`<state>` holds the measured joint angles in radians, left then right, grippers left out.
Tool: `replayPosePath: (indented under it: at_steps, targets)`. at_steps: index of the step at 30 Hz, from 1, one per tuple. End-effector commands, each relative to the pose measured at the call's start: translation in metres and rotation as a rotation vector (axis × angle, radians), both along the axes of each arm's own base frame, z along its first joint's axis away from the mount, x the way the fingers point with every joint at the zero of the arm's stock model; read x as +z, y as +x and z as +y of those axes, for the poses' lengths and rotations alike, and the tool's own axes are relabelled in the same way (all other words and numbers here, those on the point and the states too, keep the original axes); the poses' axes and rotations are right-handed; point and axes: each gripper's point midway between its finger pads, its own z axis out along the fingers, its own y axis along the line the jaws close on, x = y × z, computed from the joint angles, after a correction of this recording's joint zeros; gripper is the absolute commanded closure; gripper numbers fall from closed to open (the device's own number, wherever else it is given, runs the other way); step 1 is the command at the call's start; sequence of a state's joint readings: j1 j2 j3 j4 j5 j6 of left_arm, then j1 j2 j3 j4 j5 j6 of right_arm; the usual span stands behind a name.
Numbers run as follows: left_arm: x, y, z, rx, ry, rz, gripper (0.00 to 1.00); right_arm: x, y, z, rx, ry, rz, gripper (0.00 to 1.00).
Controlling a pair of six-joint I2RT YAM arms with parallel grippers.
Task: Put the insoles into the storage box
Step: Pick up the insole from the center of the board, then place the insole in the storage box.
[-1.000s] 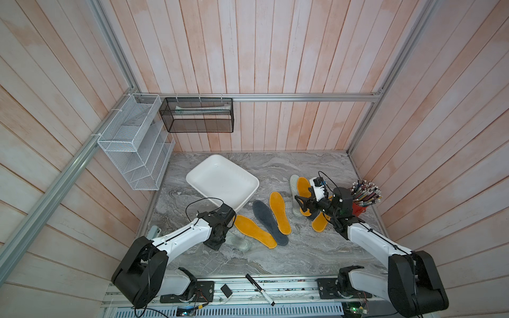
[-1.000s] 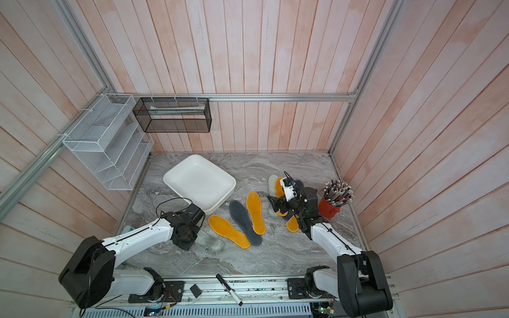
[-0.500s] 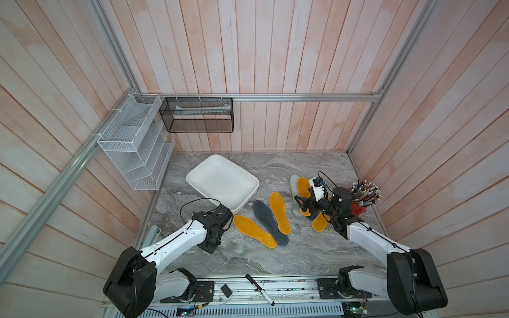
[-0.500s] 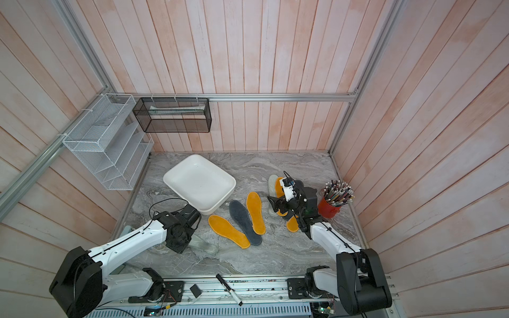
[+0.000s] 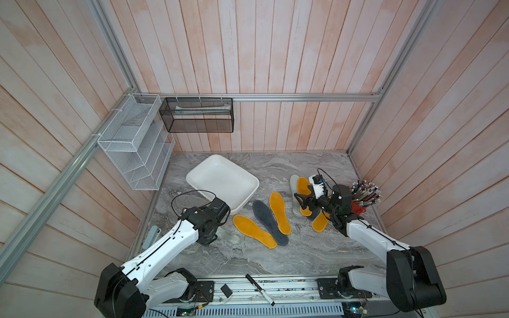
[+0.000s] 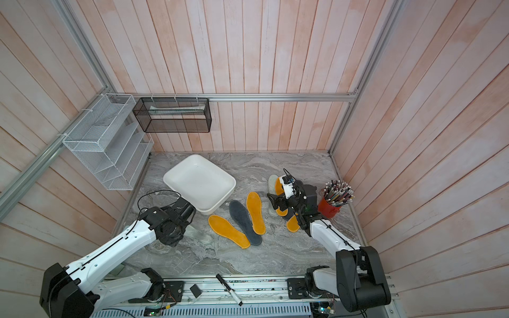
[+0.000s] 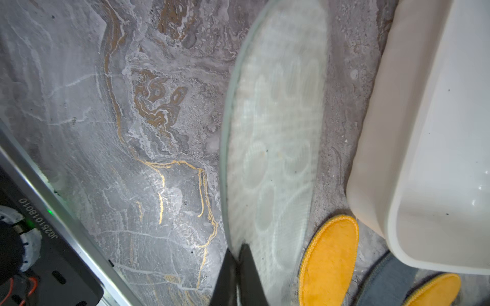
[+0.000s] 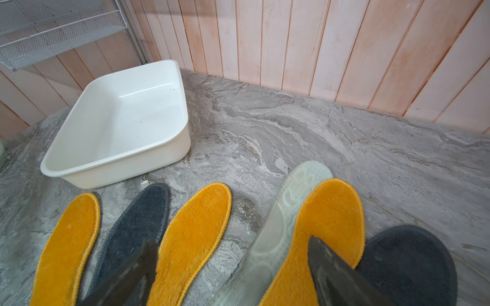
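Left gripper [image 7: 238,254] pinched shut on edge of pale insole [image 7: 273,127], just beside storage box [image 5: 220,179]. Right gripper [image 8: 233,265] had jaws wide apart, gripping nothing, over an orange insole [image 8: 326,212] overlapping another pale one. Remaining insoles [image 5: 279,212] lay on marble table [image 5: 303,247], outside the box

The left claw [image 7: 239,254] sits hidden beneath the left arm [image 5: 176,239] in both top views. The pale translucent insole [image 7: 273,132] looks blurred.
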<state>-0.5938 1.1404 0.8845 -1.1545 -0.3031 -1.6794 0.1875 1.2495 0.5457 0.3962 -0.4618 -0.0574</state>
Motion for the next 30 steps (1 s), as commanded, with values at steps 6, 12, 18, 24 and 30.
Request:
replayPosePath:
  at_steps: [6,12,18,24,30]
  targets:
    - [0.052,0.022,0.011,-0.049,0.058,-0.170,1.00,0.009,0.008,0.004,0.017,-0.009,-0.023,0.10]
    - [0.098,0.075,-0.004,-0.173,0.123,-0.322,1.00,0.011,0.010,0.005,0.018,-0.010,-0.023,0.11]
    - [0.115,0.127,-0.009,-0.263,0.128,-0.358,1.00,0.015,0.013,0.004,0.019,-0.028,-0.033,0.10]
    - [0.118,0.169,0.008,-0.274,0.124,-0.440,1.00,0.018,0.018,0.005,0.016,-0.036,-0.036,0.11]
    - [0.111,0.196,0.015,-0.314,0.136,-0.459,1.00,0.024,0.026,0.007,0.022,-0.032,-0.046,0.10]
